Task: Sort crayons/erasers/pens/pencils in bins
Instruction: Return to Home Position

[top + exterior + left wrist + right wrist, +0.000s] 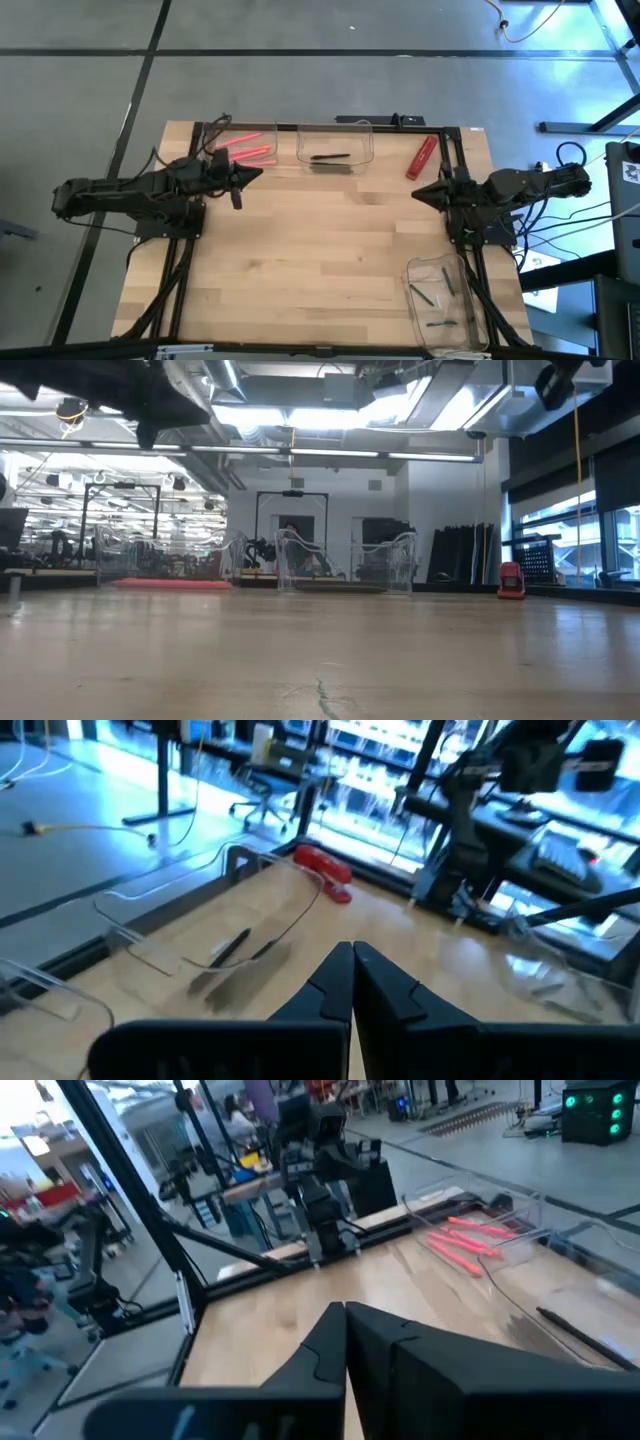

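Note:
Three clear bins stand on the wooden table. The far middle bin (336, 143) holds black pens (330, 157), which also show in the left wrist view (232, 946). The far left bin (243, 146) holds pink-red sticks (463, 1240). The bin at the near right corner (447, 303) holds short dark grey sticks. My left gripper (260, 174) hangs shut and empty above the table, by the far left bin, pointing level toward the right. My right gripper (416, 192) is shut and empty, pointing level toward the left.
A red block (421, 157) lies on the table at the far right, between the middle bin and my right arm. Bare wood stretches across the table's middle and near left. Black frame rails (185, 270) run along both sides.

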Available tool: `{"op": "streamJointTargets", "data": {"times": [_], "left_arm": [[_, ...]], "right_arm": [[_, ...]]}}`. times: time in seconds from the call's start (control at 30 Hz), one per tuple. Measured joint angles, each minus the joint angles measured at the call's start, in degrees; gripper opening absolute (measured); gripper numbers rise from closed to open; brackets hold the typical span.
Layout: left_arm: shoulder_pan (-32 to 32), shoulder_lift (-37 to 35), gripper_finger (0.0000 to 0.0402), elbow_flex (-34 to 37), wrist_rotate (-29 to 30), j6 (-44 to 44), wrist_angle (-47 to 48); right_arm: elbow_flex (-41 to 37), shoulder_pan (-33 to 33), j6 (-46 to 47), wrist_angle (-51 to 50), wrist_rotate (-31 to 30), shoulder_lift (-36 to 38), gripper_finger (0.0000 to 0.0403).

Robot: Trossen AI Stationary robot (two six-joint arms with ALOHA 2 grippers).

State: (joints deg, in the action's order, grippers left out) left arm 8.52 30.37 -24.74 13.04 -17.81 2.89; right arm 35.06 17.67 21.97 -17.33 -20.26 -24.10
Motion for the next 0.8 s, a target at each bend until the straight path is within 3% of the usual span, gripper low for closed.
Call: {"op": "streamJointTargets", "data": {"times": [0.6, 0.8], "left_arm": [[0.08, -29.88, 0.0, 15.68, -1.62, 0.15, -2.5], [0.08, -30.29, 0.0, 18.23, -1.66, -1.31, -3.34]], "right_arm": [[-7.5, 0.0, -0.82, 0.33, -1.11, 14.02, 0.0002], [-13.02, 0.0, 2.23, 2.02, -1.26, 19.15, 0.0004]]}}
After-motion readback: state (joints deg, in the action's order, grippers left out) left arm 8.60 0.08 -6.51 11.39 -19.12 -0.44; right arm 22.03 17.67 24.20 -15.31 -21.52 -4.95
